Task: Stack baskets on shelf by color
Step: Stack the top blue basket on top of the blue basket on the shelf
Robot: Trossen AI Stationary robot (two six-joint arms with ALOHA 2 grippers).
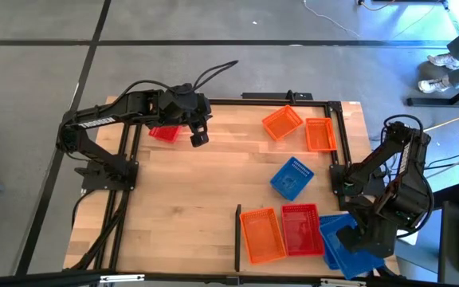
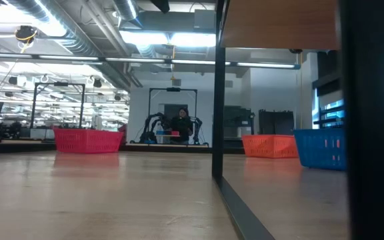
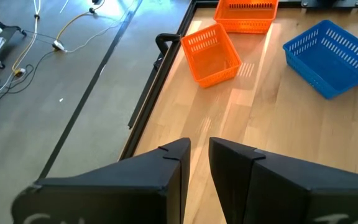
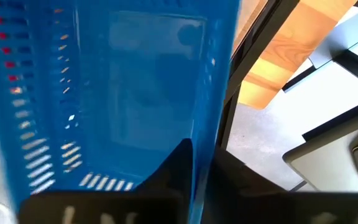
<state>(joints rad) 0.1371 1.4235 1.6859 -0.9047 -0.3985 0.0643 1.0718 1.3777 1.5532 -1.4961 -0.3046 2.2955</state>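
From above, the right tool (image 1: 349, 239) holds a blue basket above another at the shelf's (image 1: 213, 191) corner, beside the red basket (image 1: 300, 229); the left tool (image 1: 199, 137) hovers, slightly parted and empty. Right wrist: fingers straddle the basket wall. Judged: placing blue; next, release and withdraw.

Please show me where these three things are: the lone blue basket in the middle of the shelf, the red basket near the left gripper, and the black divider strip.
Blue basket (image 1: 292, 177), high view, its floor.
Red basket (image 1: 163, 133), high view, its visible wall.
Black divider strip (image 1: 237, 237), high view, its middle.
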